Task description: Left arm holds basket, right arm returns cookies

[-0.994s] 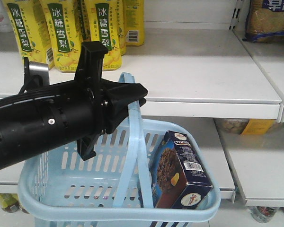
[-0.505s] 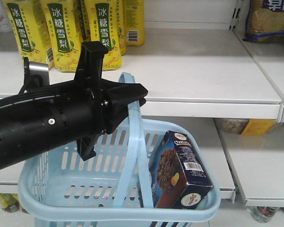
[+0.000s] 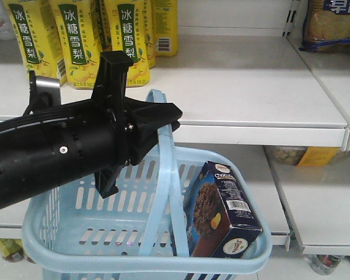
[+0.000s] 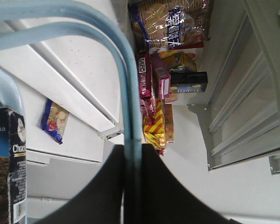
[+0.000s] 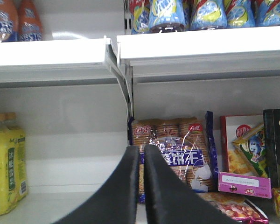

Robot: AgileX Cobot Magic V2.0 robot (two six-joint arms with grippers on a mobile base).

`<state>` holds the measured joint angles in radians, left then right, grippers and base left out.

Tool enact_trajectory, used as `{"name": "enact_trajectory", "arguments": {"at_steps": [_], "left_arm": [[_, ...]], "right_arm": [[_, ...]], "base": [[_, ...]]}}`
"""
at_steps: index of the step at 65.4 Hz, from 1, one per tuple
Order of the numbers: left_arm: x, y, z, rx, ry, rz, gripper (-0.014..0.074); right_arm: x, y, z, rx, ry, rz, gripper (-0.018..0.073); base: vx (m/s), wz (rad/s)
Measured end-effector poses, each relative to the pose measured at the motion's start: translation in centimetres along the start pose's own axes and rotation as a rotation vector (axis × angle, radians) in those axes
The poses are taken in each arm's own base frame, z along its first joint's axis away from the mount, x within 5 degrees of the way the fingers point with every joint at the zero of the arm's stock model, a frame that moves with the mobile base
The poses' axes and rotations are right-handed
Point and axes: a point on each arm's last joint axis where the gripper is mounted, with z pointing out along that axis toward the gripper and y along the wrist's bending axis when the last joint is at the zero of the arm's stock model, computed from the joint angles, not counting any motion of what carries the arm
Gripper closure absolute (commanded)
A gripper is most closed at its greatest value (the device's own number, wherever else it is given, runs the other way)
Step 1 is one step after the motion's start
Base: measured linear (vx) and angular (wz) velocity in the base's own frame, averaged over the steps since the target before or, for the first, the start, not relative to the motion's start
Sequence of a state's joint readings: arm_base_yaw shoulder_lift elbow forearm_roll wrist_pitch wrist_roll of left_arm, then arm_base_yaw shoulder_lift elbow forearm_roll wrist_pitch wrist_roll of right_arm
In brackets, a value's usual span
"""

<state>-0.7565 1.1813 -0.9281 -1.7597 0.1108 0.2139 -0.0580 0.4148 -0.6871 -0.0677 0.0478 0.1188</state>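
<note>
done so far, the holding half: left pincer (image 3: 166,119) clamped narrow on the top of the handle (image 3: 170,175) of the basket (image 3: 122,263), at the end of the left arm (image 3: 46,151); from the left wrist, black fingers (image 4: 98,196) pressed to both sides of the pale blue strip, no gap showing; basket hanging in front of the shelf (image 3: 251,87), below its front edge, roughly level.

not done, the returning half: cookies (image 3: 221,210) inside the basket, tilted on end against the right wall near the front right corner, just beside the handle; touched by no pincer.

right pincer (image 5: 141,186) absent from the front view, seen only from its own wrist: nearly together, a thin slit between, gripping nothing, aimed into a shelf bay with a packet of pale biscuits (image 5: 170,154) straight ahead; by that, judged well apart from the basket and not yet reaching for it.

left to do, as a judgement: opening the right pincer, reaching into the right side of the basket past the handle, taking the cookies by the narrow faces, lifting clear of the rim, setting down on the shelf; room there to the right of the yellow drink cartons (image 3: 76,41), though the proper spot not tellable from here; keeping the basket steady with the left throughout.
</note>
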Motion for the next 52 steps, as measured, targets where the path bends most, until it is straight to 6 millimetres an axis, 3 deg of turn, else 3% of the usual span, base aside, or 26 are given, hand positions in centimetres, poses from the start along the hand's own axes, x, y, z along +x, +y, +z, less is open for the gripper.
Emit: {"name": "enact_trajectory", "arguments": {"at_steps": [14,23,40,52], "left_arm": [[0.0,0.0,0.0,0.0,0.0,0.0,0.0599],[0.0,0.0,0.0,0.0,0.0,0.0,0.0599],[0.0,0.0,0.0,0.0,0.0,0.0,0.0599],[0.0,0.0,0.0,0.0,0.0,0.0,0.0599]], "right_arm": [[-2.4,0.3,3.5,-0.009,0.145,0.007,0.0562],[-2.6,1.4,5.6,-0.086,0.279,0.022,0.0562],[-0.5,3.1,7.9,-0.161,0.65,0.063,0.0555],[1.5,4.1,7.5,-0.206,0.9,0.157,0.0516]], "base": [[0.0,0.0],[0.0,0.0],[0.0,0.0],[0.0,0.0]]}}
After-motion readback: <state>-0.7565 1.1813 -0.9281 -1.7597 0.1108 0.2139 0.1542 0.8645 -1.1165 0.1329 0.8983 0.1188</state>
